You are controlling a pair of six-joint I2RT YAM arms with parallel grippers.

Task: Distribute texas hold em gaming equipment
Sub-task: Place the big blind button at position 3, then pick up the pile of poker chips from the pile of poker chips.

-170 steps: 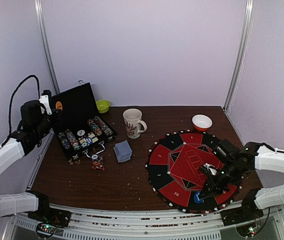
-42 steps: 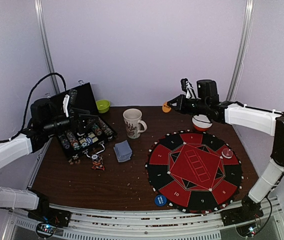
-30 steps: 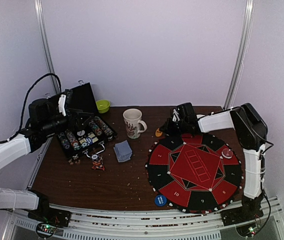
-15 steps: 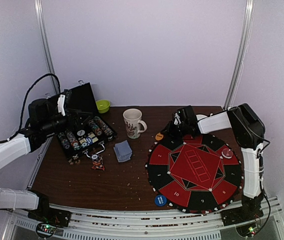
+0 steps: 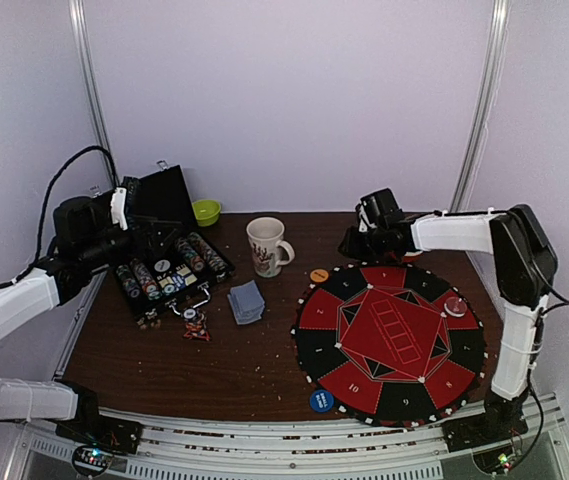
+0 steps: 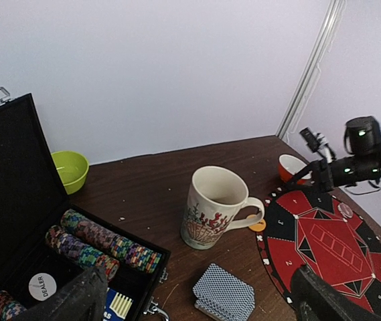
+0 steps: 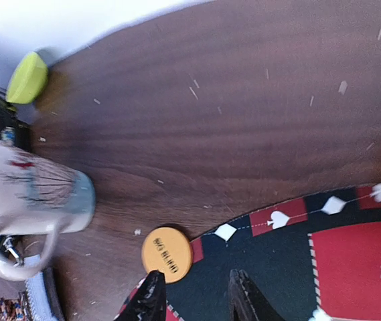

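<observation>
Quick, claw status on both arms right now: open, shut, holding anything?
Left claw: wide open, holding nothing.
Right claw: partly open, holding nothing; the orange button disc lies flat beside its fingertips.

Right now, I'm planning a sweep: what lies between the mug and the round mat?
The orange button disc lies flat there, at the edge of the mat; the top view shows it.

Mug (image 5: 267,245), card stack (image 5: 246,301) between chip case (image 5: 169,262) and mat (image 5: 389,330); near tabletop (image 5: 244,365) open
</observation>
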